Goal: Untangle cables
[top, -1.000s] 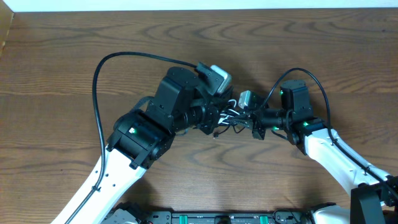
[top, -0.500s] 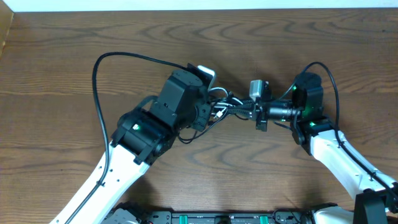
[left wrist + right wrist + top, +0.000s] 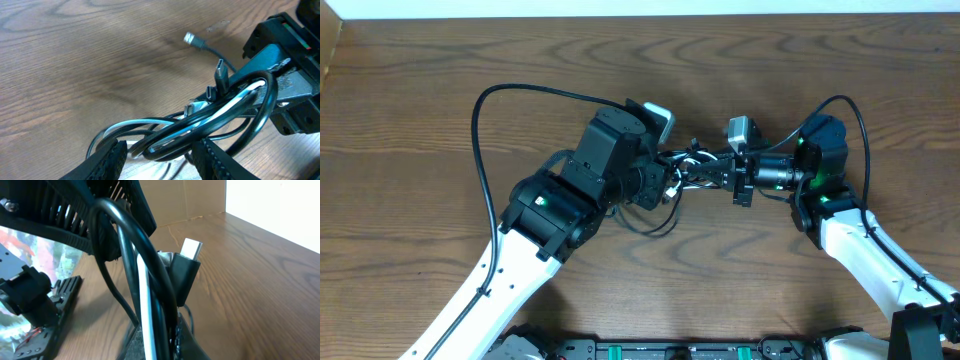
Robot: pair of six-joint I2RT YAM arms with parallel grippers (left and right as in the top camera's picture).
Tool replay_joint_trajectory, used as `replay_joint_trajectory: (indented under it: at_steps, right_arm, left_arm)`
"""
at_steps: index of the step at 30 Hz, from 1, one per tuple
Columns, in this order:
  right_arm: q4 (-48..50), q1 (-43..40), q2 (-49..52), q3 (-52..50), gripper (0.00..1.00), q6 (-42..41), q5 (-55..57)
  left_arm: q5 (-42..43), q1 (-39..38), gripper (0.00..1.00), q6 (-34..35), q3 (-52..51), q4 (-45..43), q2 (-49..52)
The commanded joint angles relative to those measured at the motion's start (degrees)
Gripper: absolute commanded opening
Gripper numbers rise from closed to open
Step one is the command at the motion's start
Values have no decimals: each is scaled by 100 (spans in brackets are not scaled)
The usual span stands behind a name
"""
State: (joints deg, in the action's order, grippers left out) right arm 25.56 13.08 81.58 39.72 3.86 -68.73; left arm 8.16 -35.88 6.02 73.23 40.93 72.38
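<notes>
Overhead, cables (image 3: 700,172) stretched further than before, right gripper (image 3: 734,178) clamped on their end, left gripper (image 3: 160,152) parted loosely around them, black loop (image 3: 660,227) newly trailing beside left gripper

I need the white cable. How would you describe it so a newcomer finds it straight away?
At the middle of the wooden table, a bundle of cables is strung between the left gripper and the right gripper. The white cable threads through that bundle. It is the only pale strand, and those around it are dark.
</notes>
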Motion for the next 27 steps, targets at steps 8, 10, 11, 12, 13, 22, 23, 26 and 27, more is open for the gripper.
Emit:
replay_joint_trajectory:
  at_steps: [8, 10, 11, 12, 13, 22, 23, 26, 27]
  right_arm:
    - [85, 28, -144, 68, 1, -321, -448]
    - [92, 28, -144, 68, 1, -319, -426]
    - [118, 28, -144, 68, 1, -319, -428]
    - [136, 28, -144, 68, 1, -321, -428]
    - [151, 28, -144, 68, 1, -326, -431]
    - [212, -13, -144, 68, 1, -448, -372]
    - [219, -13, -144, 68, 1, -448, -385]
    - [229, -15, -144, 68, 1, -448, -409]
    - [225, -15, -144, 68, 1, -446, -404]
  left_arm:
    - [278, -13, 52, -28, 7, 15, 66]
    - [278, -13, 50, -343, 4, 59, 72]
    - [278, -13, 49, -468, 4, 68, 74]
    - [278, -13, 47, -568, 4, 81, 90]
    - [278, -13, 45, -645, 4, 81, 98]
    - [280, -13, 31, -953, 4, 0, 286]
    - [280, -13, 25, -1036, 4, -4, 304]
    - [280, -13, 8, -1119, 4, -9, 328]
    - [280, -13, 8, -1117, 4, -9, 328]
